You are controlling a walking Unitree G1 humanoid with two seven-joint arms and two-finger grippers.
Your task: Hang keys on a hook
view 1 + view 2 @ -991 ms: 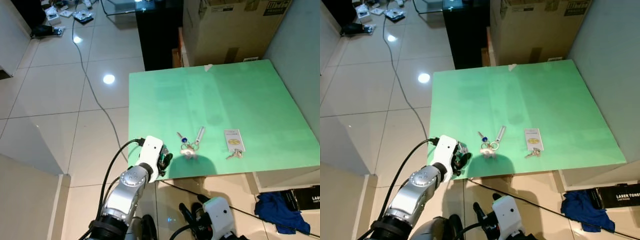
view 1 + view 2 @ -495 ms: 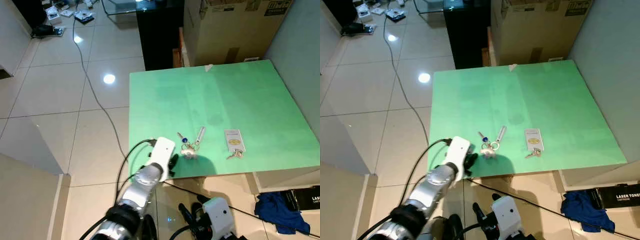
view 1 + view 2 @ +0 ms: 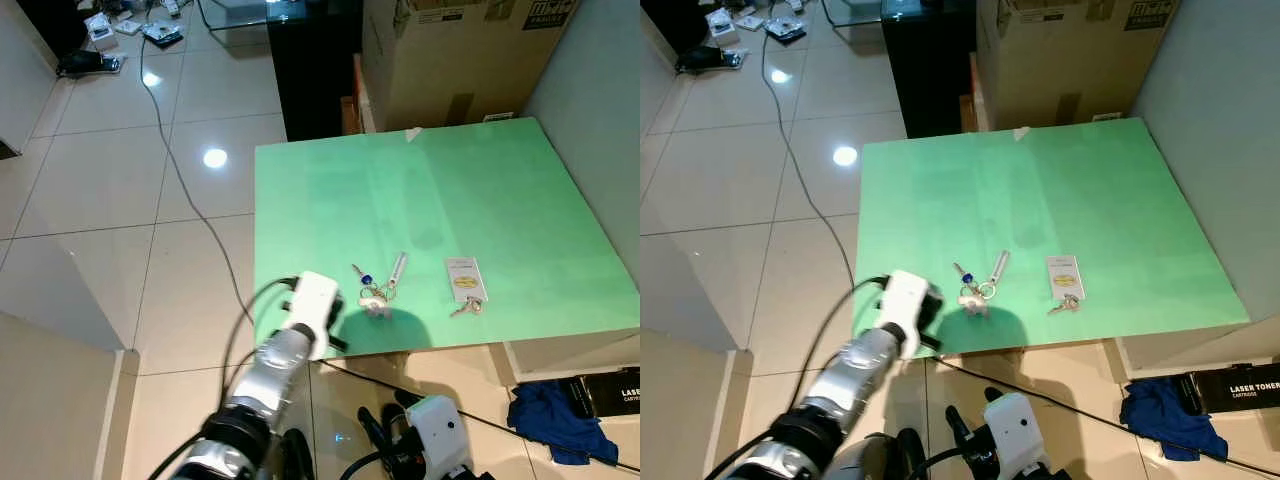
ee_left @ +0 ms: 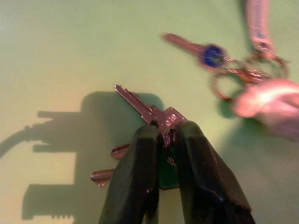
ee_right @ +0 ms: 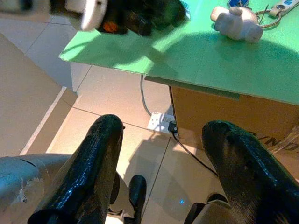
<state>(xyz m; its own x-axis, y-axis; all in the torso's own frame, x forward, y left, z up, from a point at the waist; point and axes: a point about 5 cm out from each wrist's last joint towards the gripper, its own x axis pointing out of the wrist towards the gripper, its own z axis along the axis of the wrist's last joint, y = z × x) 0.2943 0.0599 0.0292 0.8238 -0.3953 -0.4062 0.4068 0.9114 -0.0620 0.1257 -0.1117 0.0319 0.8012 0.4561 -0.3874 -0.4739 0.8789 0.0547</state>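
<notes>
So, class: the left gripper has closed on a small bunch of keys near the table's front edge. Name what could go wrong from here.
1. The left gripper pinches the small bunch of keys only at the key heads, so they may slip or swing loose when lifted.
2. A second key bunch with a white charm lies close by; a careless sweep could drag it off the green table.

- Wide bare stretch across the upper half of the green tabletop [image 3: 440, 190], open to a reach from the left edge.
- Cluttered near the lower edge: key bunch with a white figurine [image 3: 376, 297] at centre, tagged key [image 3: 466, 284] just right of it, a narrow gap between.
- Blocked at the top of the frame by a cardboard box [image 3: 455, 55] and a black cabinet [image 3: 312, 60].
- Walled off along the right by a grey wall [image 3: 600, 100].
- Open tiled floor [image 3: 120, 200] on the left, crossed by a cable [image 3: 185, 190].
</notes>
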